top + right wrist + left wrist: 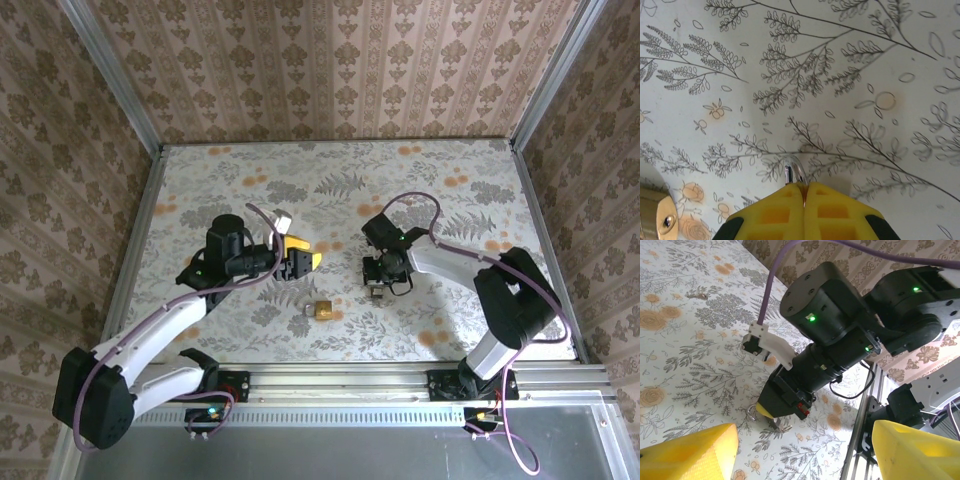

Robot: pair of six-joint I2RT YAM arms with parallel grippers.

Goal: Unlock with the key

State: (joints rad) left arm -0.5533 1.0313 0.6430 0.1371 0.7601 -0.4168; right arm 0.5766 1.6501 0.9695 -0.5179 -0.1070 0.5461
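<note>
The brass padlock [322,310] lies on the flowered table [420,190], in front of the two arm bases and about midway between them. In the top view the right gripper [377,295] points down at the table just to the right of the padlock and a little farther from the bases, apart from it. Its yellow fingers [835,215] are pressed together, and they pinch the key [788,174]. A short silver piece of the key stands out past the fingertips, with a thin wire ring [798,168] beside it. The key is very near the table surface, but I cannot tell if it touches. In the right wrist view one corner of the padlock is at the lower left, with a small silver rivet on it. That corner is too small a part to tell whether any writing is on the padlock. The left gripper [303,255] hangs beyond the padlock and slightly to its left, also apart from it. Its two yellow fingers [687,455] stand wide apart with nothing between them. In the left wrist view the right arm carries small green lights [812,317] on its black body and a purple cable [771,285].
</note>
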